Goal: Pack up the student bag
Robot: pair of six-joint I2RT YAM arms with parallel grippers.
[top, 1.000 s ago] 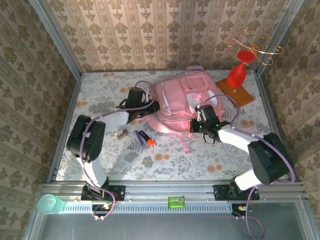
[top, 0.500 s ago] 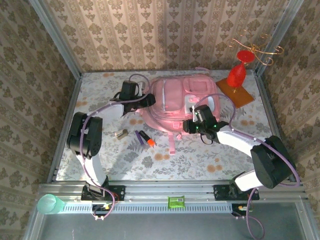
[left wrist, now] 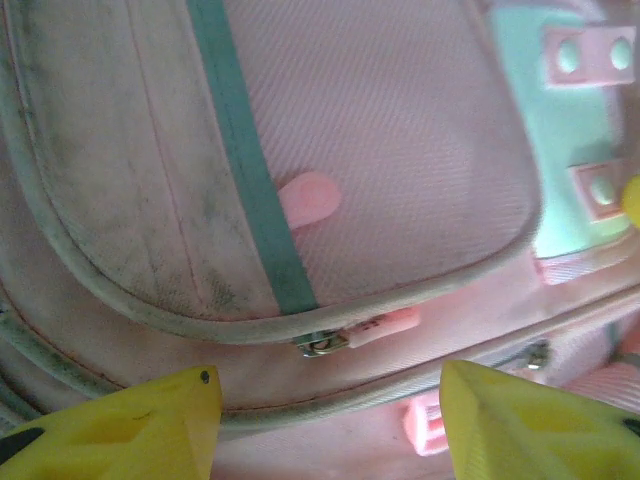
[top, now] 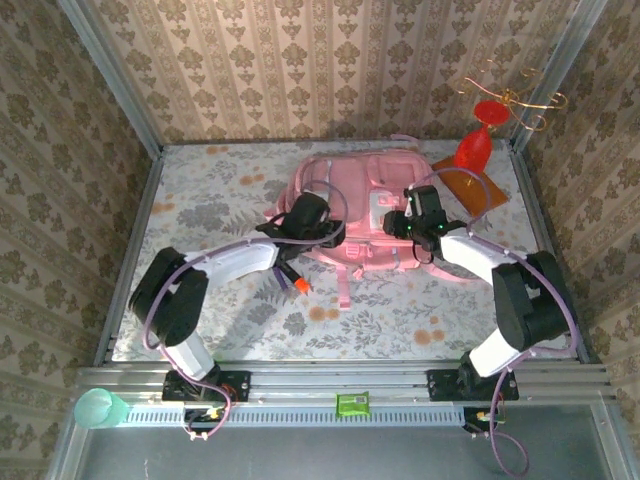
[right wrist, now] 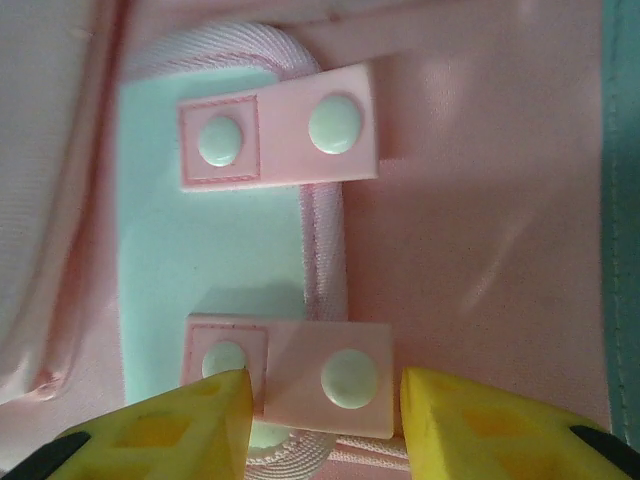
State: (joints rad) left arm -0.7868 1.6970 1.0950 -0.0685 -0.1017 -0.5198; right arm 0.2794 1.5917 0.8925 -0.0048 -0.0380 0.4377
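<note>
- Change: both grips on the student bag [top: 350, 190] are let go. A second ago the two hands were clamped on a bunched, lifted bag; now it lies spread flat at the far middle of the table [top: 200, 200], pockets facing up.
- Left gripper [left wrist: 330, 425]: I see its yellow fingertips standing well apart with nothing between them, hovering over a front pocket, the zip pull [left wrist: 352, 336] just beyond them.
- Right gripper [right wrist: 325, 415]: partly open and holding nothing. It hangs over the pale patch [right wrist: 200, 250], with a pink snap tab [right wrist: 330, 375] lying below the gap.
- Meaning: I judge the bag is now positioned, and opening a zip comes next; nothing is packed yet.
- Edges: the bag's far side lies near the back wall [top: 330, 70], and its right corner is close to the wooden board [top: 480, 190] bearing a red stand [top: 472, 150].
- Room: open table lies to the left and on the near side, apart from an orange-tipped marker [top: 298, 287] just beside the left arm.
</note>
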